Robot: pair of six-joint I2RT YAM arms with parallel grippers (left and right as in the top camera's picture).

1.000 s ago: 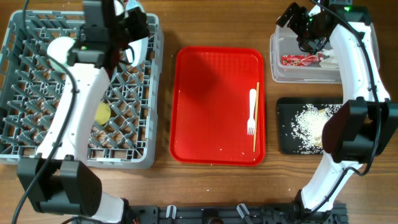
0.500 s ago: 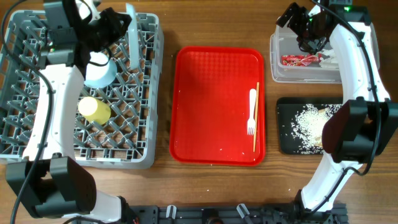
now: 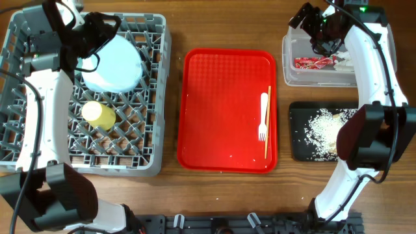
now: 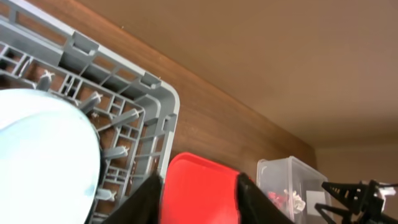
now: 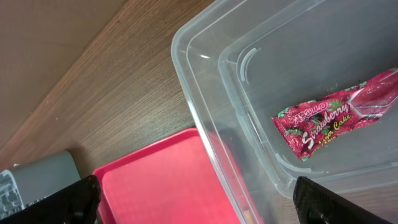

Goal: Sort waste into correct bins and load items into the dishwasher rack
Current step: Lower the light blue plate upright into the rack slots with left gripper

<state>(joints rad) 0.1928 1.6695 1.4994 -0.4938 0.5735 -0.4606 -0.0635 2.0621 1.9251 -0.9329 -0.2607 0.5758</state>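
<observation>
Fork (image 3: 263, 116) and wooden chopsticks (image 3: 268, 104) are laid lengthwise along the right edge of the red tray (image 3: 221, 97), nearer the right gripper (image 3: 315, 32), held wide open and empty past its far right corner.

The left arm (image 3: 49, 97) runs up the left edge of the overhead frame, and the left gripper (image 3: 103, 29) sits at upper left with its jaws apart. The right arm (image 3: 374, 78) stretches to the upper right, where the right gripper (image 3: 317, 31) is spread wide and holds nothing.
</observation>
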